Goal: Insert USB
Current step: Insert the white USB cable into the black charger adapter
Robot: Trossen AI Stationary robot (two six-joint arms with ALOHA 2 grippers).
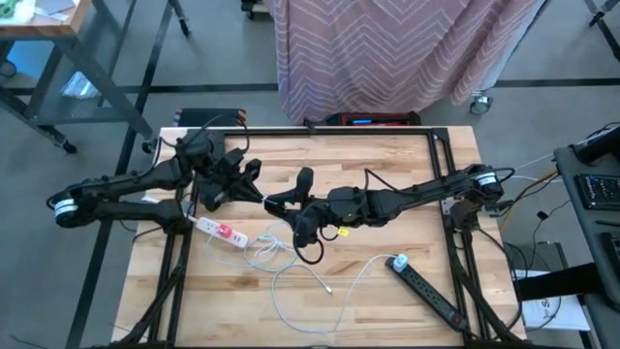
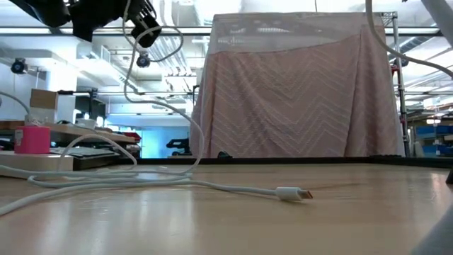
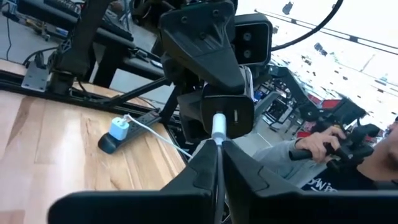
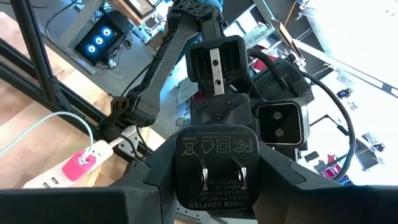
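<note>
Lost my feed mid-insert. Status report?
Left gripper shut on white USB plug, raised mid-table. Right gripper shut on black power adapter, facing it. Plug at adapter's port; seating unclear. Nothing between them.

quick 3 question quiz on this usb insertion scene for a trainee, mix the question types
1. True or false: the right gripper holds a black power adapter with its two prongs toward that arm's wrist camera.
2. What does the left gripper hold? A) a white USB plug B) a pink power strip C) nothing
3. Fill in: the free white cable end lies on the ____.

Key: 1 true; 2 A; 3 table
</note>
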